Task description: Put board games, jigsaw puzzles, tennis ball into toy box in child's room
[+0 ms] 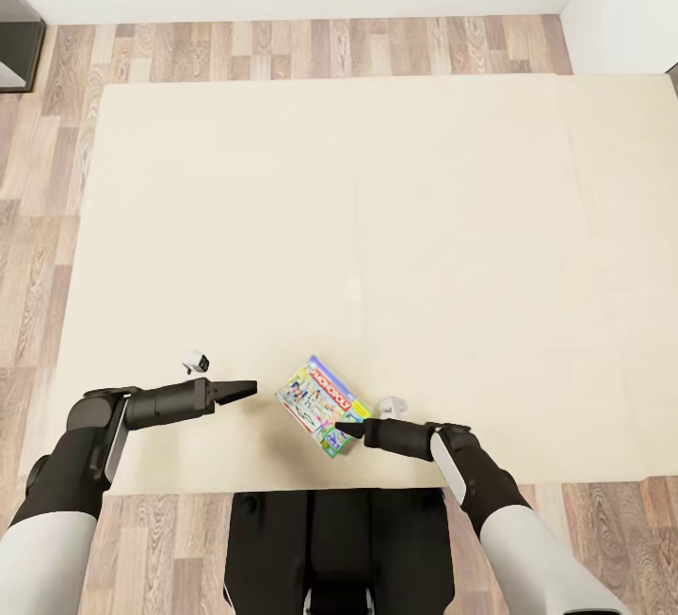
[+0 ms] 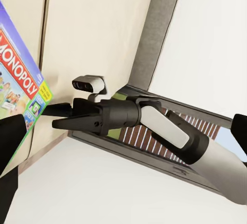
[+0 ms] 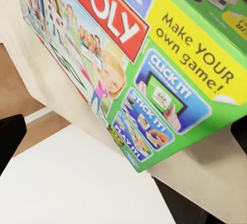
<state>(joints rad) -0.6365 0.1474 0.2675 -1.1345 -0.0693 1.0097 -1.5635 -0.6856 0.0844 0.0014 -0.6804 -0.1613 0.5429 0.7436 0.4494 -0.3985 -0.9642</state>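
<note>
One board game (image 1: 320, 405), a white-green Monopoly box with white lettering on a red banner, lies turned at an angle on the cream bed (image 1: 377, 219) near its front edge. My right gripper (image 1: 350, 428) is open, and its fingertips are at the box's near right corner. In the right wrist view the box (image 3: 149, 54) looms close between the spread fingers. My left gripper (image 1: 243, 391) is open and points at the box from the left, a short gap away. From the left wrist I see the box (image 2: 18, 80) and the right gripper (image 2: 57, 116) meeting at its corner. The table and toy box are out of view.
Wood-plank floor (image 1: 47, 219) borders the bed at the left and back, under a white wall. A dark cabinet (image 1: 14, 40) stands at the far left corner. My dark base (image 1: 330, 549) is against the bed's front edge. The wide mattress beyond the box is bare.
</note>
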